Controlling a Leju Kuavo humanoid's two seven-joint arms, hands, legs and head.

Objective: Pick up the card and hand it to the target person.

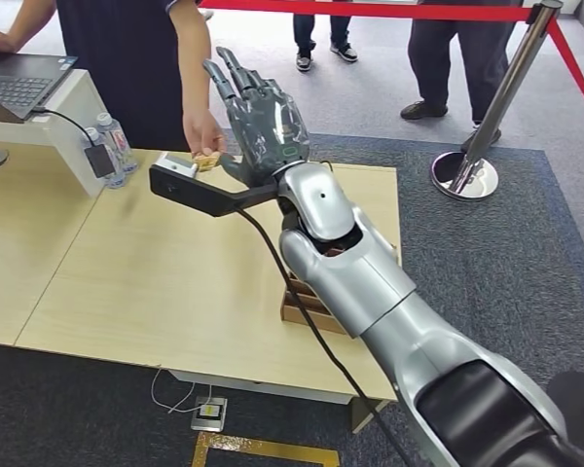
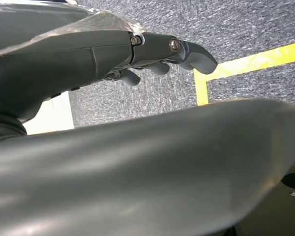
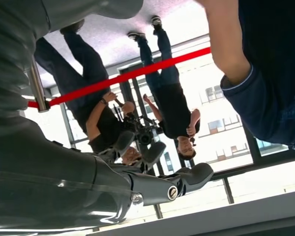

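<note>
A small tan card [image 1: 206,160] sits at the fingertips of a person's hand [image 1: 200,130] over the far edge of the table [image 1: 164,282]. My right hand [image 1: 263,112] is raised just right of it, fingers spread and pointing upward, thumb toward the card. In the right wrist view my right hand [image 3: 153,169] has nothing between thumb and fingers, and the person's forearm [image 3: 227,44] passes beyond it. My left hand [image 2: 164,56] hangs over the grey carpet, fingers loosely extended and holding nothing.
The person in dark blue [image 1: 127,58] stands behind the table. A brown slotted card holder [image 1: 304,304] lies under my right forearm. Two water bottles [image 1: 113,146] and a laptop [image 1: 18,83] are at the far left. A stanchion [image 1: 469,165] with red belt stands right, other people behind.
</note>
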